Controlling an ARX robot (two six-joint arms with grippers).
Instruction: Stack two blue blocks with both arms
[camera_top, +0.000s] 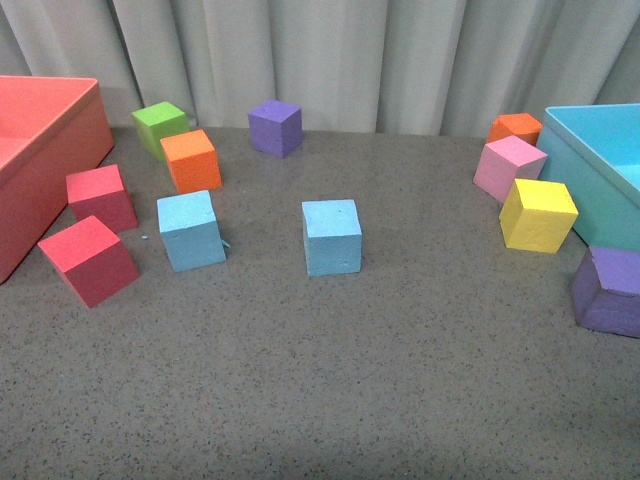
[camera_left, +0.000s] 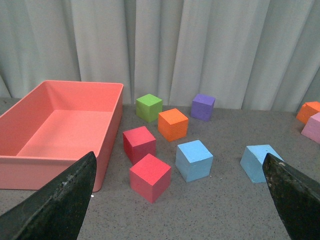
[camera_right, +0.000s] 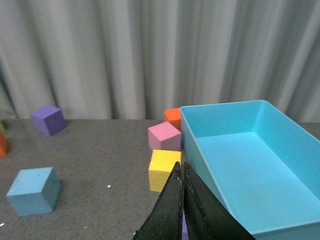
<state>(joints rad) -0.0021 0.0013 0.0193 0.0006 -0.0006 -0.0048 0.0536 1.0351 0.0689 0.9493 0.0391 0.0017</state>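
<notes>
2 blue blocks stand well apart on the table (camera_top: 320, 400): the left blue block (camera_top: 190, 230) just beside 2 red cubes (camera_top: 100, 197), the middle blue block (camera_top: 332, 237) alone. The left end effector (camera_left: 178, 159) is spread wide and empty, probably ready for the left one. The right end effector (camera_right: 179, 170) is pressed together, holding nothing, near the turquoise bin (camera_right: 240, 145).

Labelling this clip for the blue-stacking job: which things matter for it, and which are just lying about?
For the job: left blue block, right blue block, left gripper (open), right gripper (shut).

Lying about: red cubes, green cube, orange cubes, purple cubes, pink cube, yellow cube, red bin, turquoise bin.
</notes>
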